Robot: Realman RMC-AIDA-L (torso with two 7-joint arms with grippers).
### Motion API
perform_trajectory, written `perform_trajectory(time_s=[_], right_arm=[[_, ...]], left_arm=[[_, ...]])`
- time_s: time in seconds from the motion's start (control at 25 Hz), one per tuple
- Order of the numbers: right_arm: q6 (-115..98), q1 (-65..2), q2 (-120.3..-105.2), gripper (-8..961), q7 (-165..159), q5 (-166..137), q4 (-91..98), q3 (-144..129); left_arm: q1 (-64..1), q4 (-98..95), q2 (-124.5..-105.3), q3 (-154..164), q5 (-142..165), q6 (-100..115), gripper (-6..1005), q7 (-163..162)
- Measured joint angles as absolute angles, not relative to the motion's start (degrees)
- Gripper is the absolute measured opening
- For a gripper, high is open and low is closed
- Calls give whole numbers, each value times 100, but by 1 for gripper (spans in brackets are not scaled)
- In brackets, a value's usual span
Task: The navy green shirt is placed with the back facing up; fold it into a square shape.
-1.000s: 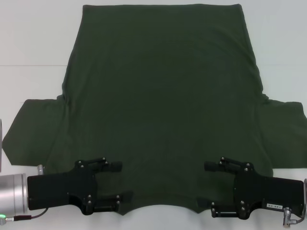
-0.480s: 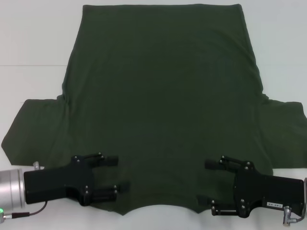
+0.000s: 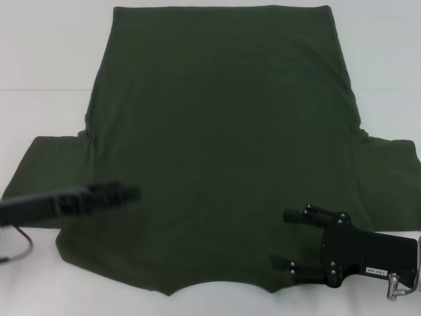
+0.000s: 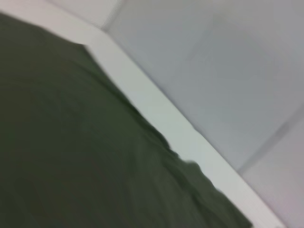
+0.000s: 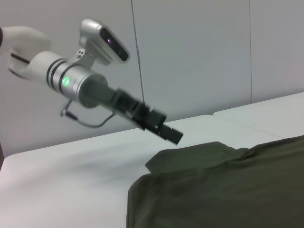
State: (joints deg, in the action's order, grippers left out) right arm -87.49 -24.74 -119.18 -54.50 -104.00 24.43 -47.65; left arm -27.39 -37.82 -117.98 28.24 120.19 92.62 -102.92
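The navy green shirt [image 3: 220, 138] lay spread flat on the white table [image 3: 46, 59], hem at the far edge, both short sleeves out to the sides and the neckline at the near edge. The right gripper [image 3: 294, 239] hovered over the near right shoulder area beside the collar, its two fingers [image 3: 296, 216] spread apart with cloth showing between them and nothing yet pinched. The left gripper [image 3: 122, 193] was raised clear of the table over the near left part of the shirt, seen edge-on and blurred in the head view; in the right wrist view it hung in the air above the cloth [image 5: 161, 127] with nothing visibly held, and whether its fingers were parted could not be determined. Risk assessment: with both grippers lifted, a fold started from one shoulder alone would likely drag the shirt askew and wrinkle the back panel. A pinch by the right gripper might also catch only the top layer, leaving the lower layer behind and producing an uneven edge. The right sleeve was cut off at the head view's edge, the left wrist view showed only blurred cloth and the table edge, and the right fingers were not in contact with the fabric.
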Motion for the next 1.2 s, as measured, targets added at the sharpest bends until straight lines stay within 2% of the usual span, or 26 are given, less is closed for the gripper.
perform_trajectory(time_s=[0.32,0.72,0.96,1.2], right_arm=[[-8683,-2484,-11935,911,-5471,-10406,2443,-4757],[-8562,-2557,-11958,912,-5491,-10416,2443,-4799],[-8552,-2585,-11956,912,-5578,-10416,2443,-4808],[-8540,-2627,-11966,911,-5600,-10415,2443,-4809]], left_arm=[[-2842,-4306,-11424,2735,12603,8694,799,-12974],[-3202,-4534,-11302,2999,14202,7791,797,-14422],[-3187,-4557,-11145,3009,14258,7689,797,-14695],[-3186,-4469,-11179,3006,14651,7327,796,-14891]])
